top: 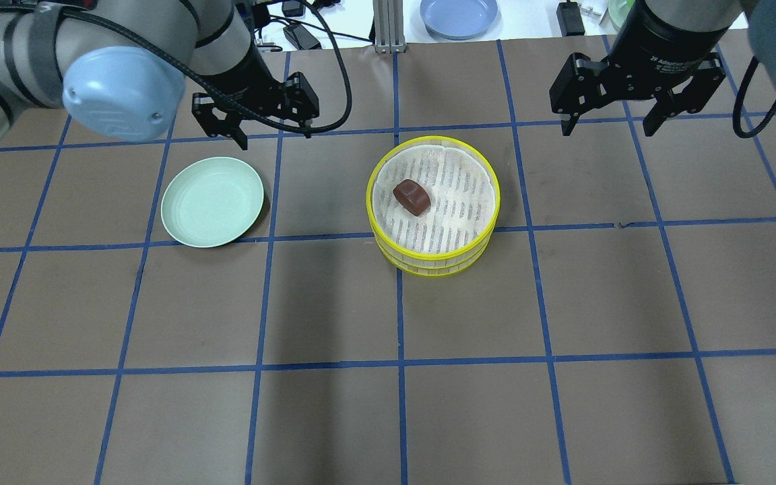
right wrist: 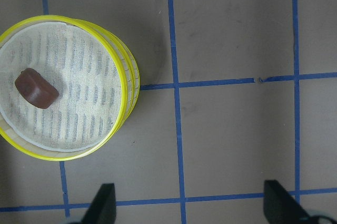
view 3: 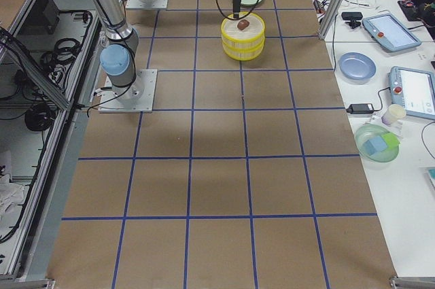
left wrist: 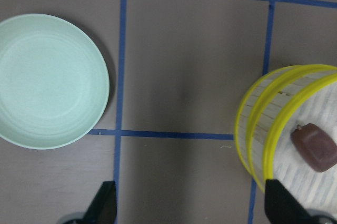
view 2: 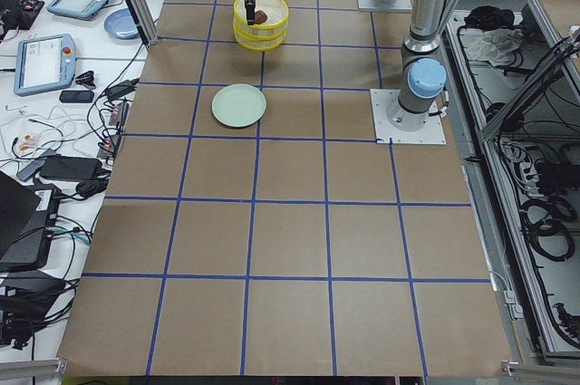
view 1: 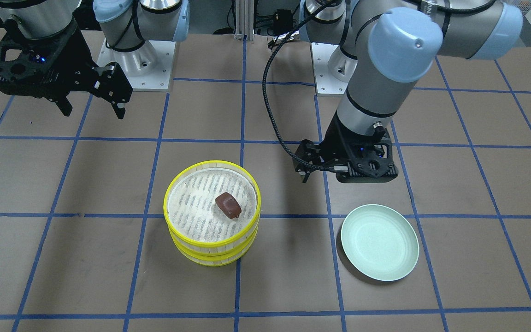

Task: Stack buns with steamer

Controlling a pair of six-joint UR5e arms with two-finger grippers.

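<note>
Overhead exterior: dark bun (top: 411,197) in the stacked steamer (top: 436,266), well apart from both grippers.
Left gripper (top: 275,138) hangs upper left and right gripper (top: 607,129) upper right, each with fingers parted, gripping nothing; the bun sits mid-frame, between and below them. Two yellow-rimmed trays are stacked, the top one holding one brown bun. One pale green plate (top: 213,202) lies centre left.

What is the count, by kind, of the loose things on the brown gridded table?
Steamer trays: 2, stacked one on the other
Bun: 1, dark brown, in the top tray; no white one is in view
Plate: 1, pale green
Total: 4
</note>
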